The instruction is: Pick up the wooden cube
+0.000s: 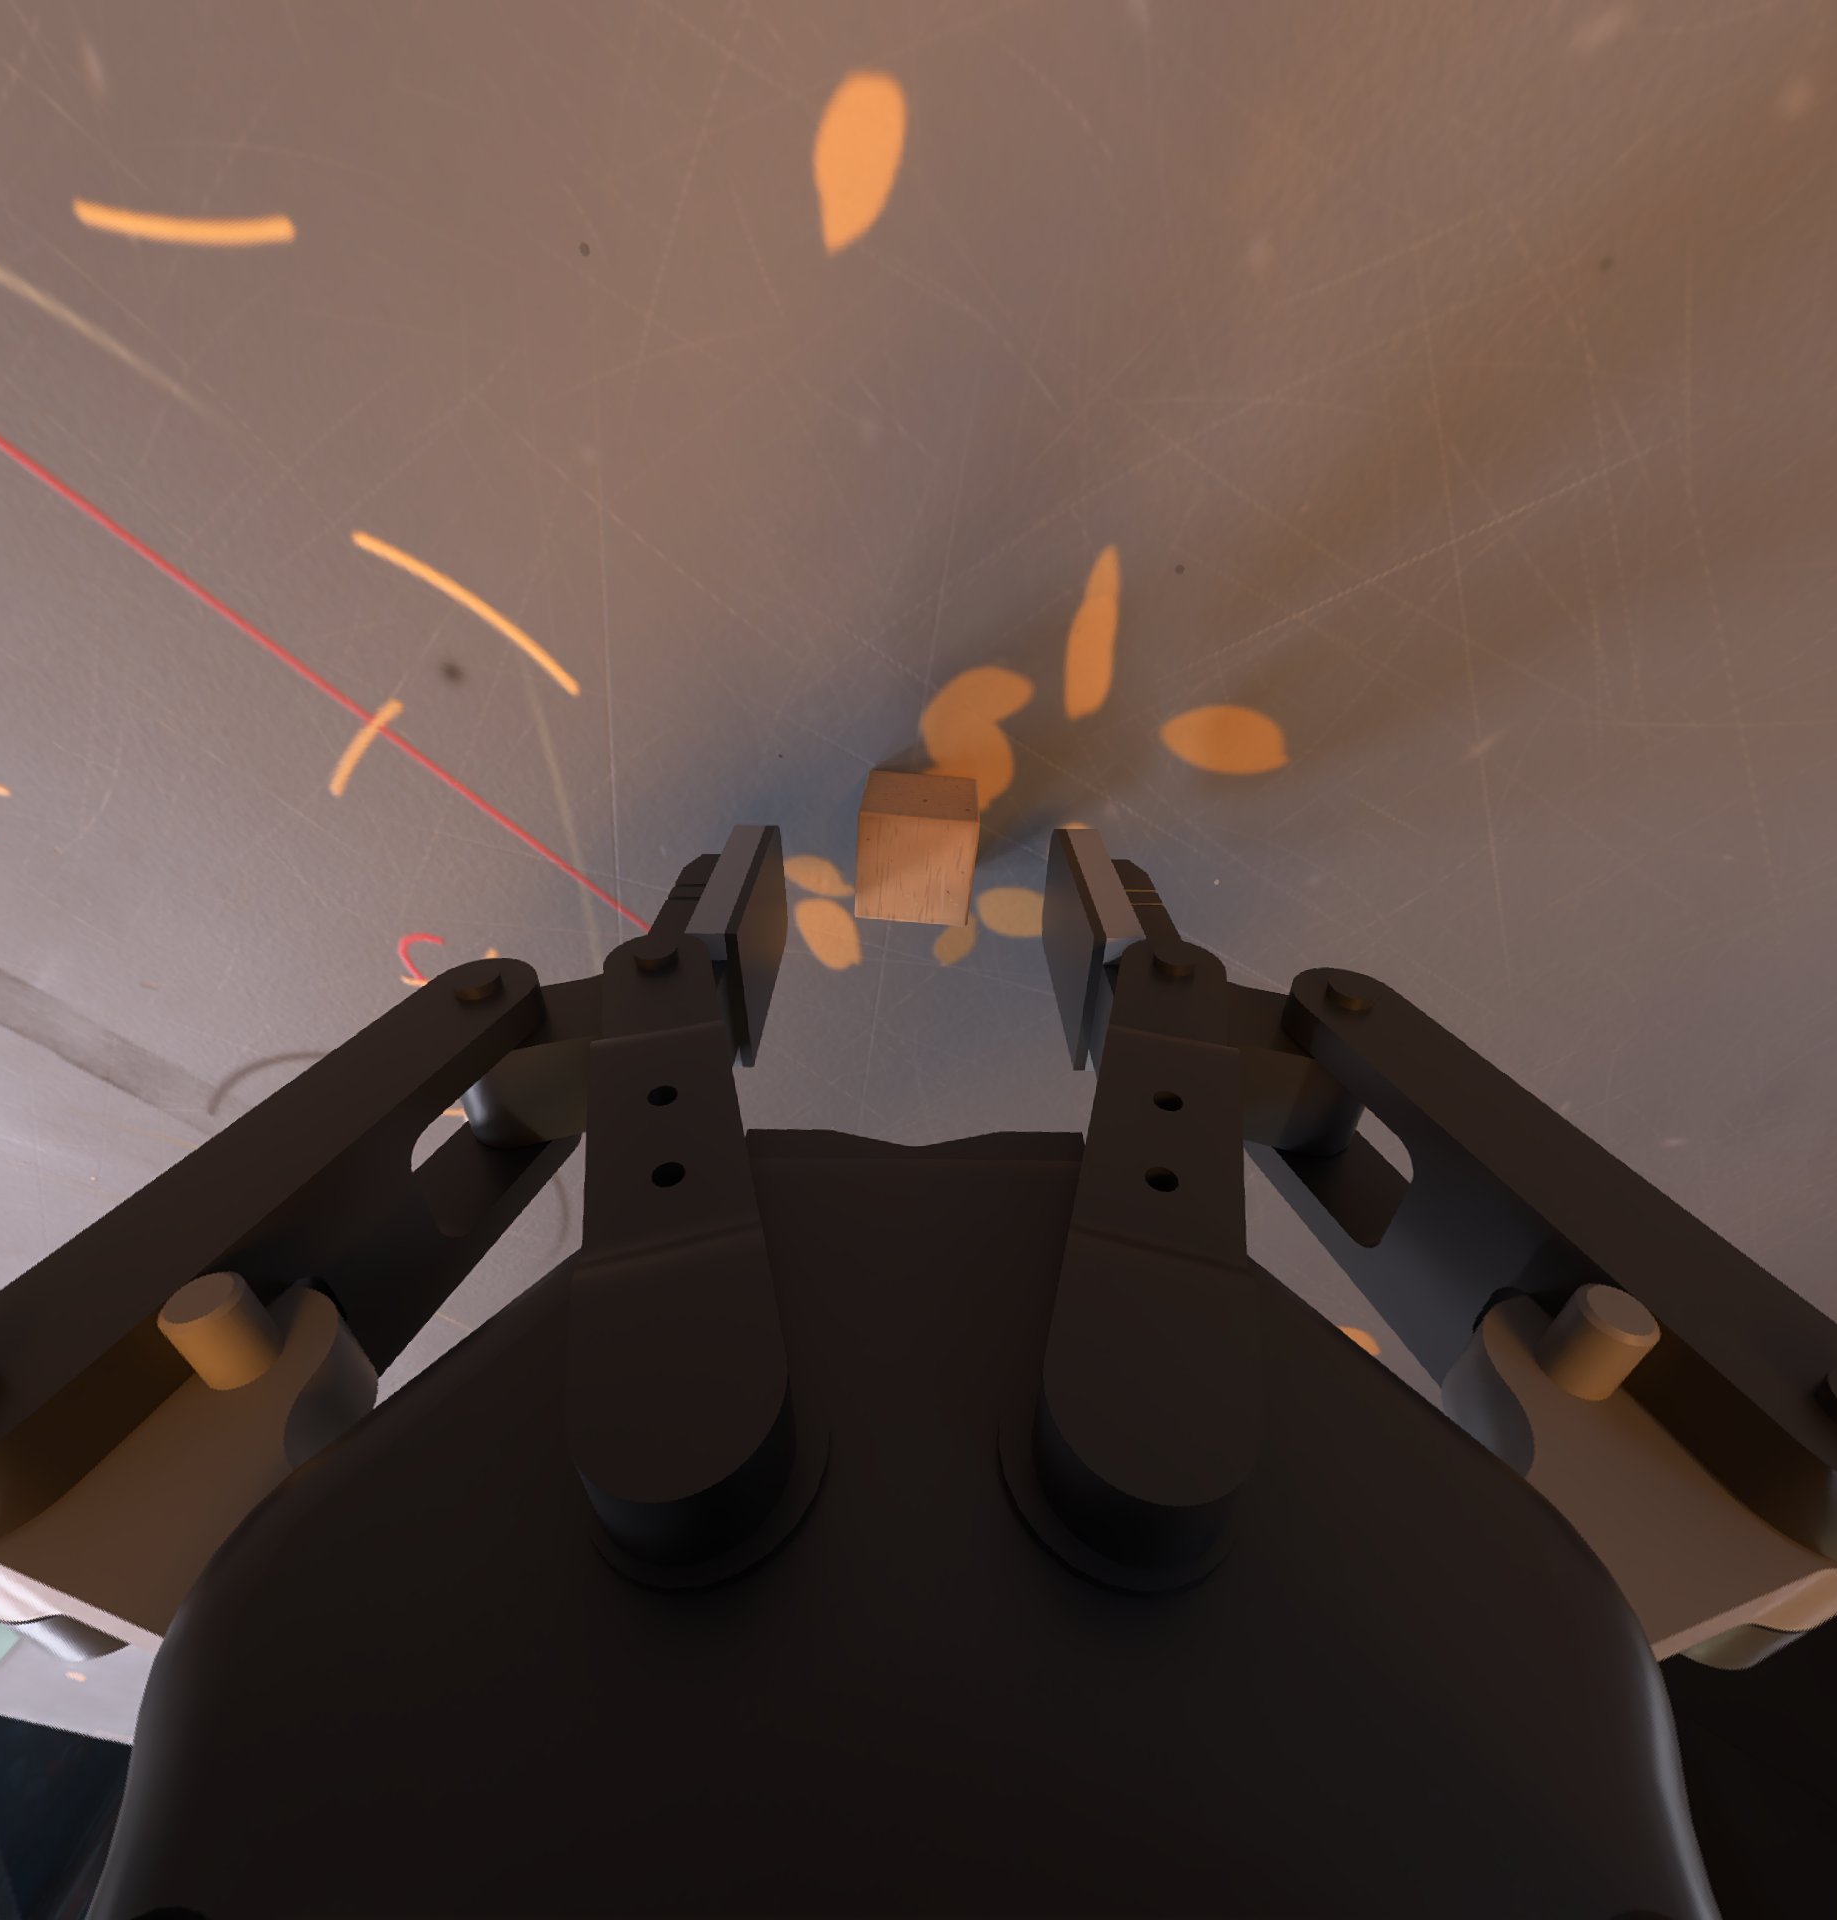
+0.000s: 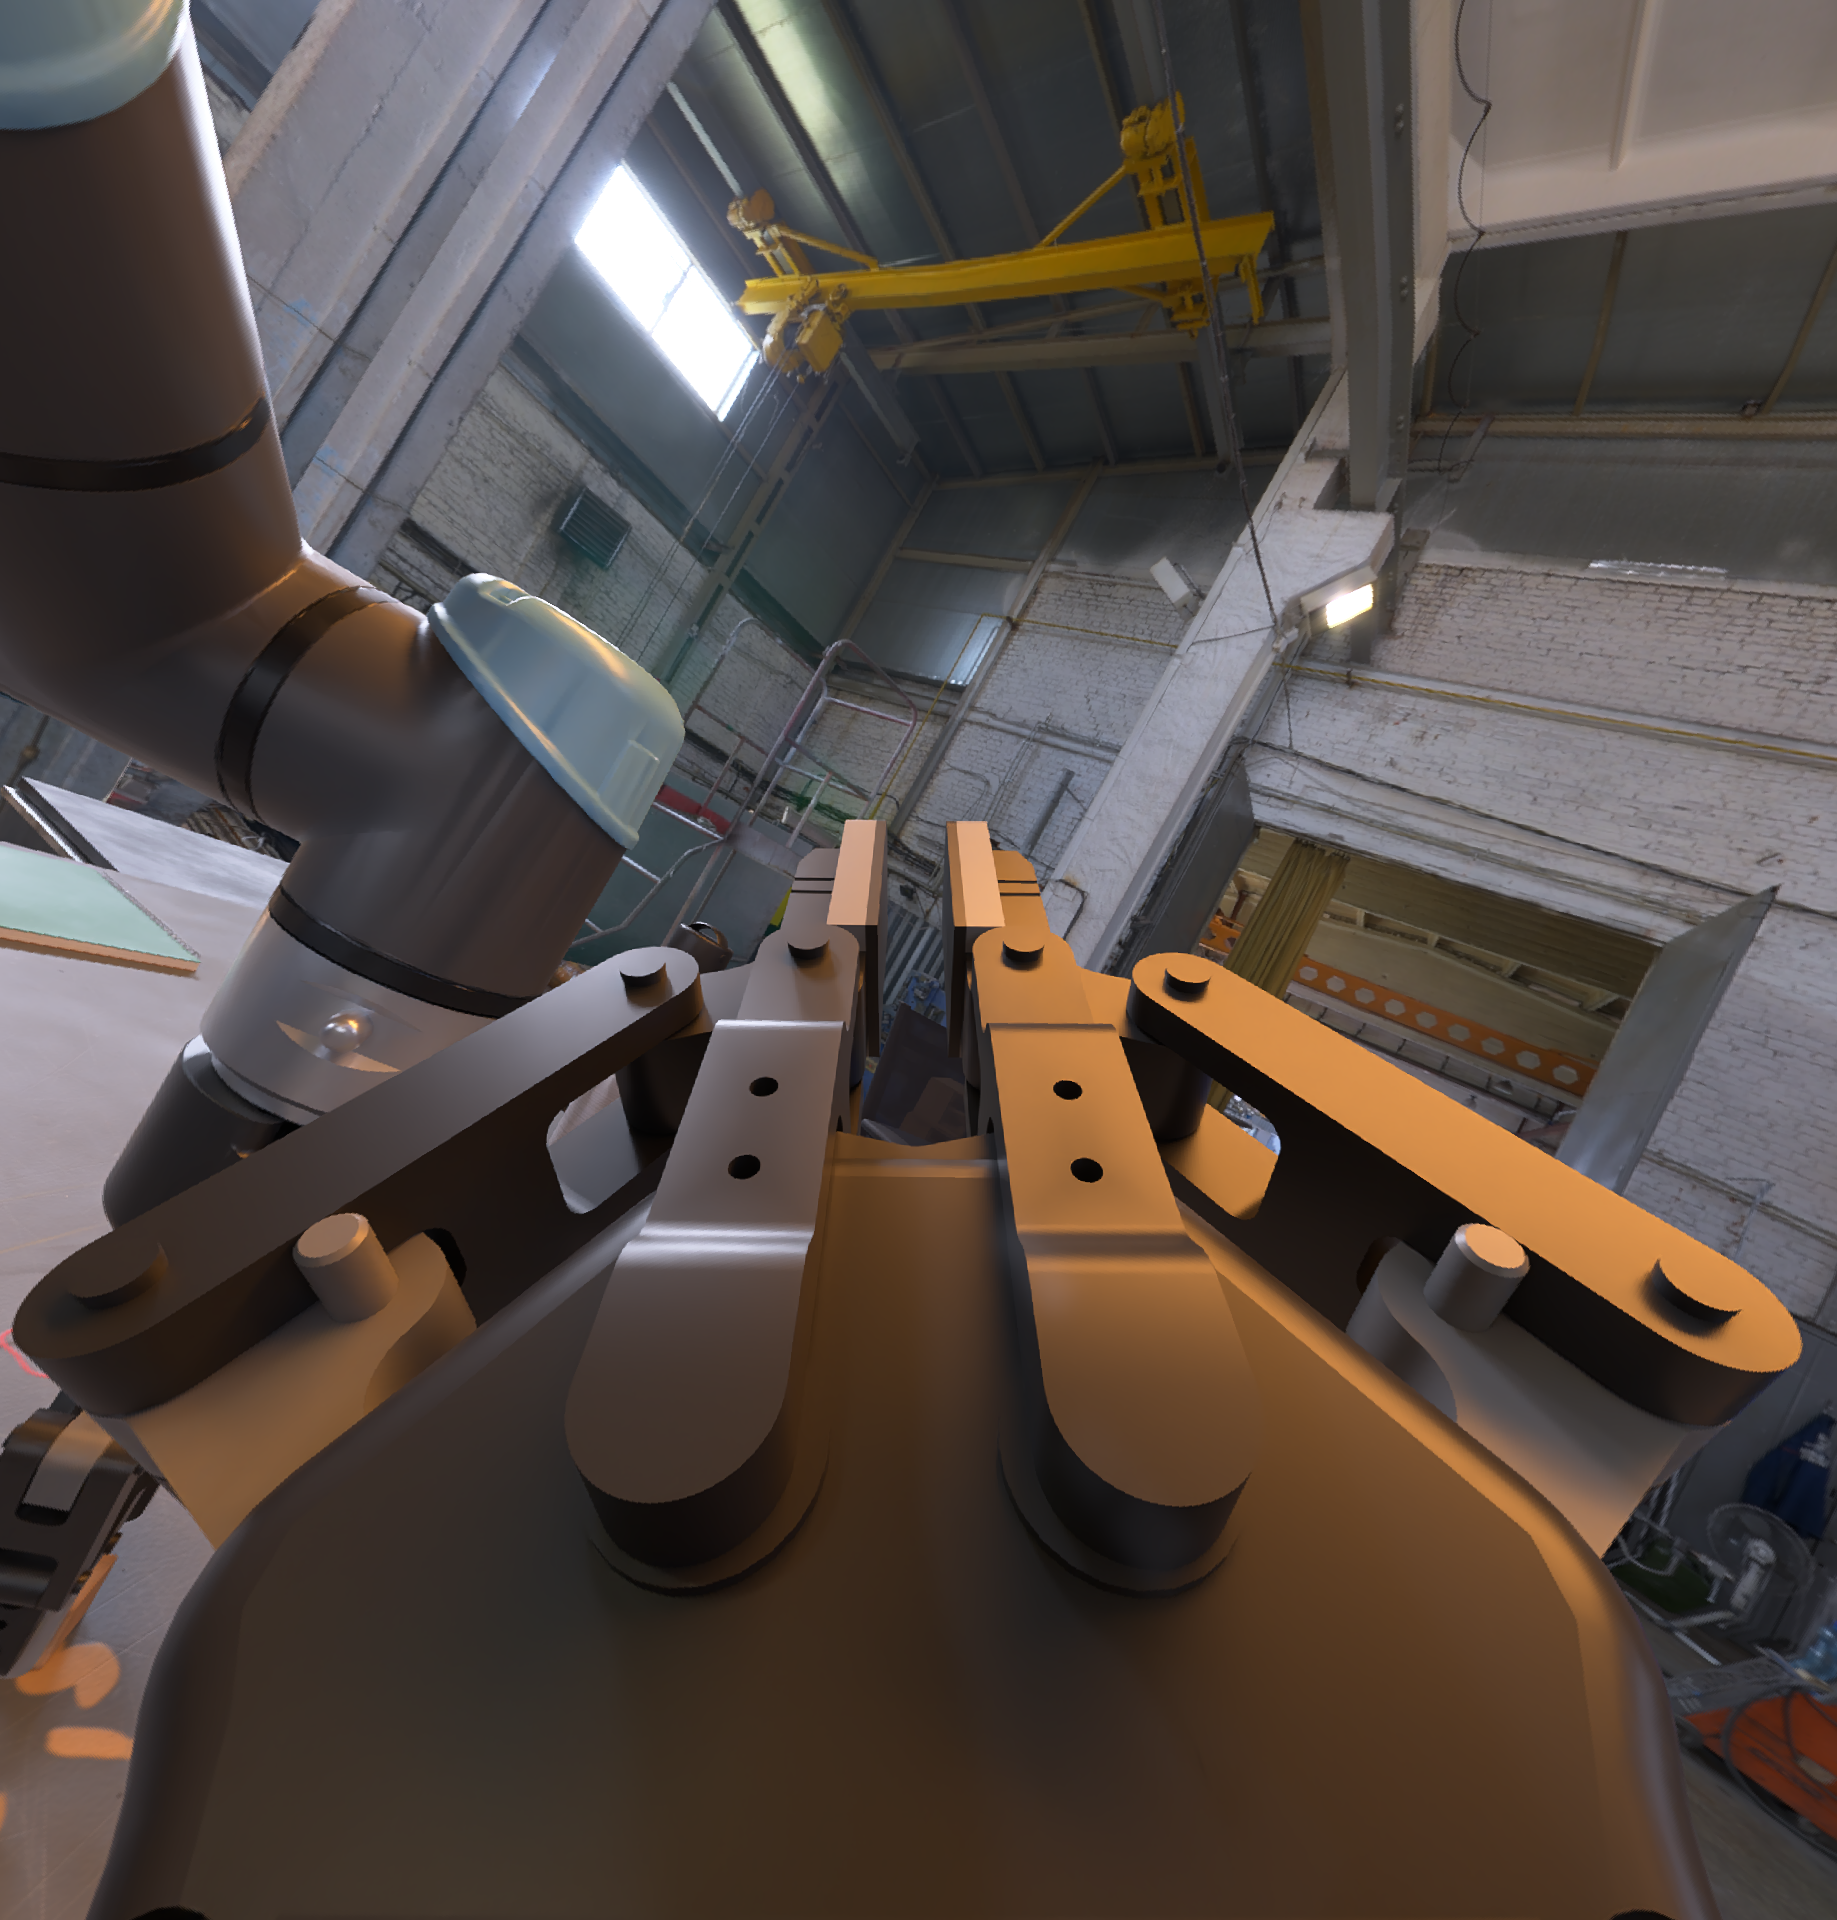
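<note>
A small light wooden cube [image 1: 915,852] sits on the scratched grey table [image 1: 1309,416]. My left gripper [image 1: 914,847] is open and empty. It looks down on the cube, which lies centred in the gap just beyond the two fingertips, touching neither. My right gripper [image 2: 914,862] points up and away from the table toward the hall wall. Its fingers stand almost together with only a narrow slit, and nothing is between them. The cube does not show in the right wrist view. The left gripper [image 2: 20,1558] shows at that view's lower left edge.
The left arm [image 2: 374,790] crosses the upper left of the right wrist view. A green board [image 2: 52,904] lies on the table beyond it. A thin red line [image 1: 270,634] and orange light patches [image 1: 860,156] mark the table around the cube.
</note>
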Controlling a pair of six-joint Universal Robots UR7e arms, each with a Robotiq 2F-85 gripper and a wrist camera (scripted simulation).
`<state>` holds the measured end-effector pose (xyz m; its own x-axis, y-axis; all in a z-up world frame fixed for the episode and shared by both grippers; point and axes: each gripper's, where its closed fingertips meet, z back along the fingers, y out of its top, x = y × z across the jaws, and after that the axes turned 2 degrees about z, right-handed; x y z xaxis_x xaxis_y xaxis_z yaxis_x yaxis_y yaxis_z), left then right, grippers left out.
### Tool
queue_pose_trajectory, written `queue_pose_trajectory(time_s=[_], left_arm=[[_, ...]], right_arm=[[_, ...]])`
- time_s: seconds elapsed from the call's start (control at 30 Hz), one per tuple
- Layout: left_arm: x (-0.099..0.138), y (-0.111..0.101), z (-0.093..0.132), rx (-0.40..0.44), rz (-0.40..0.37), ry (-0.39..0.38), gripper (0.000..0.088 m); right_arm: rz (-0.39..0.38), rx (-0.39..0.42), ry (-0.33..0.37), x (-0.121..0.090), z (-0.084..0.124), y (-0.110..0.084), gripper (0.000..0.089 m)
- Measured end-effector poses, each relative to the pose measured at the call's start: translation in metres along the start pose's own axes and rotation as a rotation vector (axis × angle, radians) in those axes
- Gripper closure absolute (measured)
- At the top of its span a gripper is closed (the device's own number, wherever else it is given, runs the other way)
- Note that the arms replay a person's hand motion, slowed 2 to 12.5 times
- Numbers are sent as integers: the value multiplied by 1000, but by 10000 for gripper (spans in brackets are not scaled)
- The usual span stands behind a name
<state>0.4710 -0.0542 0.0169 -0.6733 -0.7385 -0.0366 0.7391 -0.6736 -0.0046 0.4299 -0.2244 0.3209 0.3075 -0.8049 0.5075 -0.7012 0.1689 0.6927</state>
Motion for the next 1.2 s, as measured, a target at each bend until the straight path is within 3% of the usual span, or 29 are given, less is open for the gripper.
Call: queue_pose_trajectory(time_s=[1.2], left_arm=[[-1,-2,-7,-22,-5,-39,458]], right_arm=[[-3,-11,10,-2,-1,-3,795]])
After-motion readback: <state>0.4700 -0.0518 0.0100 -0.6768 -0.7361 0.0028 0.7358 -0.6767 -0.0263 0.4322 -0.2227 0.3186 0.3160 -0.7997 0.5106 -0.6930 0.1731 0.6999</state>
